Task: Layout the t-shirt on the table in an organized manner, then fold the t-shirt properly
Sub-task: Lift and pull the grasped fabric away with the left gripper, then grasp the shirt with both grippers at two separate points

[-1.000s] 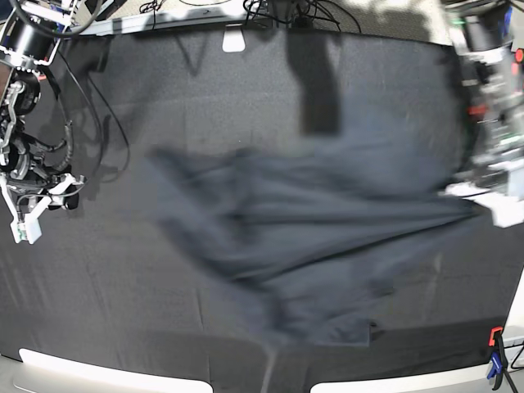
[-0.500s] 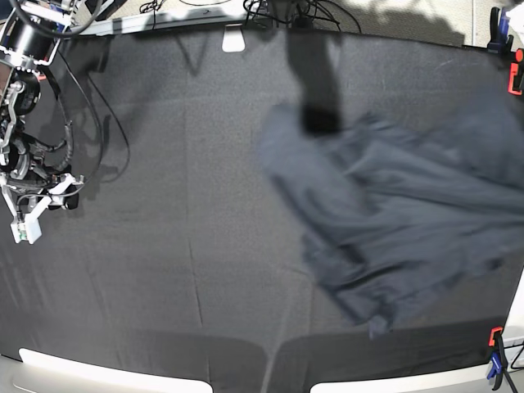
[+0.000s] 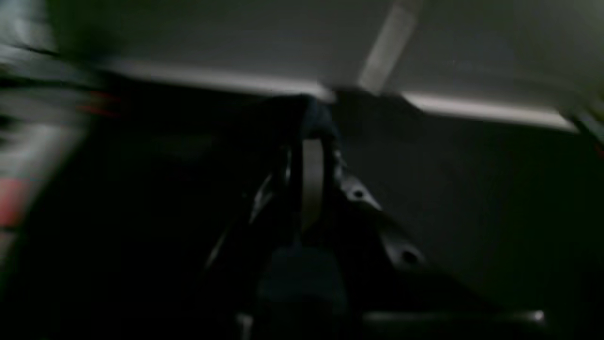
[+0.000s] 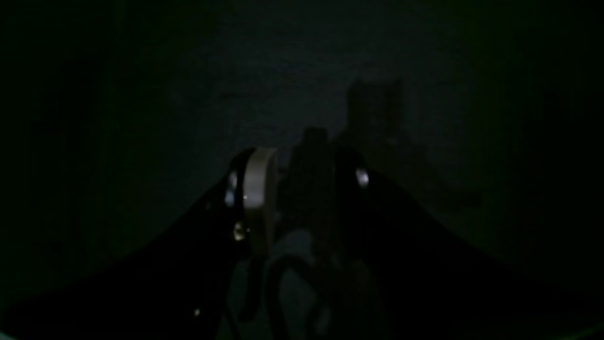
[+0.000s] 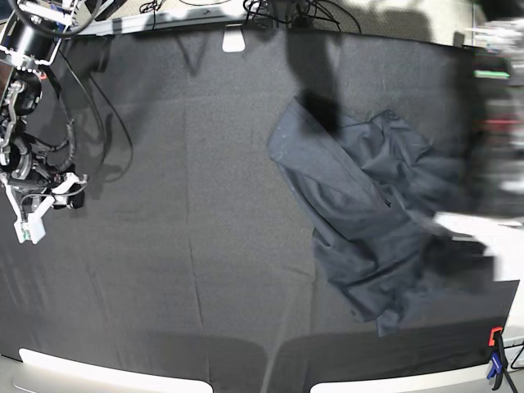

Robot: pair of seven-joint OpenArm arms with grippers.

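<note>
Left gripper (image 3: pixel 309 141): in its wrist view the jaws stand pressed together, a pale pad showing edge-on, with a fold of dark blue cloth bunched at the tips; the picture is smeared, yet the pinch on the cloth reads clearly. In the base view this arm is a blur at the right edge of the frame.
Right gripper (image 5: pixel 31 219): at the left edge of the base view, white fingers pointing down over the bare black cloth, well apart from the garment. Its wrist view is very dark: the jaws stand partly apart, a pale pad on the left and a dark one on the right, with nothing seen between them.
T-shirt (image 5: pixel 368 217): a rumpled dark heap in the right half of the base view, spread from upper centre down toward the lower right, its right side running into the blurred arm.
Table (image 5: pixel 164 246): black cloth across the whole frame, pale edge along the bottom.
Clamp (image 5: pixel 495 352): red and blue, lower right corner.
Writing: none can be read.
</note>
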